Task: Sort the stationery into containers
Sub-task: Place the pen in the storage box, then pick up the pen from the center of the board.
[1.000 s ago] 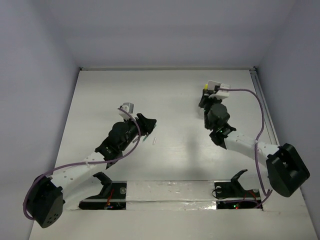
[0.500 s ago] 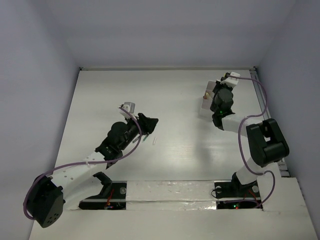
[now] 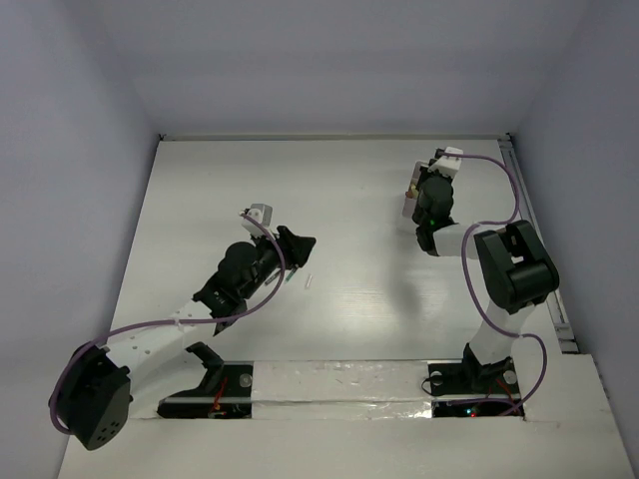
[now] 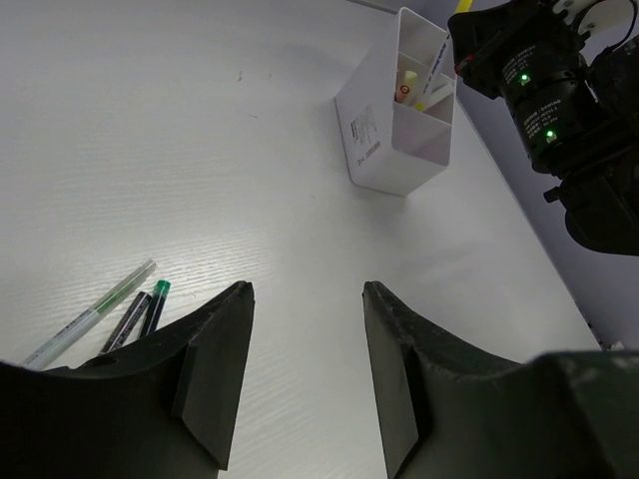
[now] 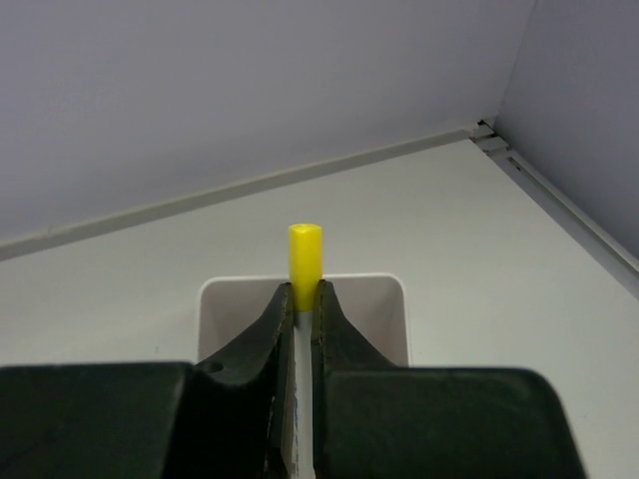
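The yellow-capped marker (image 5: 305, 249) sits at the centre of the right wrist view. It is pinched in the almost closed right end effector (image 5: 305, 299), its cap over the white box (image 5: 384, 299). We judge the dropping step is in hand: next, line it with a free compartment and release. The left end effector (image 4: 305, 299), partly open and empty, hovers over the tabletop (image 4: 150, 120) near three loose pens (image 4: 130, 314), lower left.

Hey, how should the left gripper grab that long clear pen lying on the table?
I'd grip the clear pen mid-barrel from straight above, left gripper straddling it crosswise: it lies flat, with two darker pens close along one side.
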Controlling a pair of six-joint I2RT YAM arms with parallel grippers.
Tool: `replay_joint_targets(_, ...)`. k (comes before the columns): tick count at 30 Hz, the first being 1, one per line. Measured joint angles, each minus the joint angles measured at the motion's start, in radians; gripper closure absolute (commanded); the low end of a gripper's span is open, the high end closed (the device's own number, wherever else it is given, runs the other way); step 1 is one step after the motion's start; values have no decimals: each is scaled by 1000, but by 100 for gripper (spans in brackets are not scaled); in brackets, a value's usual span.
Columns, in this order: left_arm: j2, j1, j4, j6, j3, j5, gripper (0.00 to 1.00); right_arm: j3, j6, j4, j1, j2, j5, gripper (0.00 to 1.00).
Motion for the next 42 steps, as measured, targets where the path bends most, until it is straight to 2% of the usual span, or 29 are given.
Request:
replay_joint_targets(4,13,0,0,2,0,-5,56,0,13,5,0,2,-1,76)
replay_joint_targets(11,19,0,0,2,0,-14,56,-23,42,5,0,-18,-11,42)
replay_joint_targets(14,25,0,0,2,0,-14,56,-40,54,3,0,-48,-18,35)
replay_joint_targets(17,35,0,0,2,0,-13,57,-54,68,-7,0,-86,-30,34)
replay_joint_targets(19,52,0,0,0,1,-7,65,-62,85,-38,0,-127,-41,37)
replay_joint_targets(20,71,0,2,2,1,1,71,-62,94,-51,0,-145,-48,55)
replay_joint_targets(22,90,0,3,0,2,15,79,-62,130,-100,0,-198,-73,78)
replay_joint_targets(23,104,0,3,-3,2,27,83,-64,145,-129,0,-227,-87,98)
replay_joint_targets(24,114,0,2,-3,2,36,89,-65,166,-163,3,-259,-107,100)
replay_joint_targets(28,129,-1,-1,-14,2,63,100,-64,280,-322,30,-367,-224,100)
replay_joint_targets(32,110,-3,-18,-25,0,63,100,-58,358,-492,141,-392,-399,100)
replay_joint_targets(37,-14,-11,-64,-54,-48,-2,100,-7,370,-673,311,-295,-628,100)
replay_joint_targets(41,-140,-11,-123,-88,-99,-63,100,53,350,-777,336,-185,-775,100)
replay_joint_targets(42,-175,-11,-143,-96,-107,-79,100,82,336,-811,340,-149,-810,96)
